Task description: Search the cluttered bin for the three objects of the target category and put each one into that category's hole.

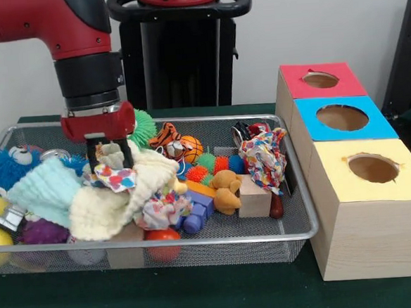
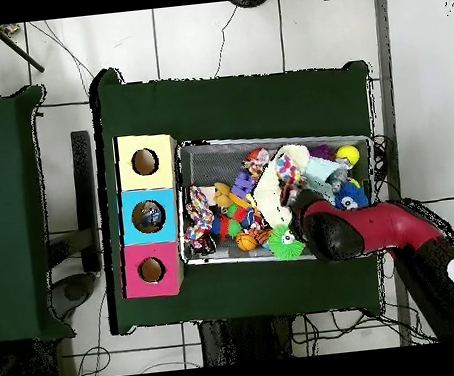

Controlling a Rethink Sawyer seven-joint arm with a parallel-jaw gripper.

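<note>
Front view: the red and black arm descends into the wire-mesh bin [image 1: 296,234], its gripper [image 1: 112,155] low over the left-centre of the clutter, the fingers pressed into a patterned cloth [image 1: 115,176] lying on a cream towel [image 1: 134,194]; the jaws appear closed on this cloth, though the fabric hides their tips. Beside them lie a mint-green towel [image 1: 46,191], a blue fuzzy toy [image 1: 9,166], a green spiky ball [image 1: 145,125], a tiger figure [image 1: 165,137], a small basketball [image 1: 191,148], a tan plush animal [image 1: 227,190] and a wooden block [image 1: 255,197] draped with a second patterned cloth [image 1: 264,158]. To the right of the bin stand three boxes in a row, each with a round hole: red-topped [image 1: 320,80], blue-topped [image 1: 343,118] and yellow-topped [image 1: 373,169]. Overhead view: the arm [image 2: 376,229] covers one end of the bin [image 2: 188,205]; the boxes line the opposite end, yellow [image 2: 145,162], blue [image 2: 149,216], red [image 2: 151,269]. The gripper itself is visible at the end of the arm here
</note>
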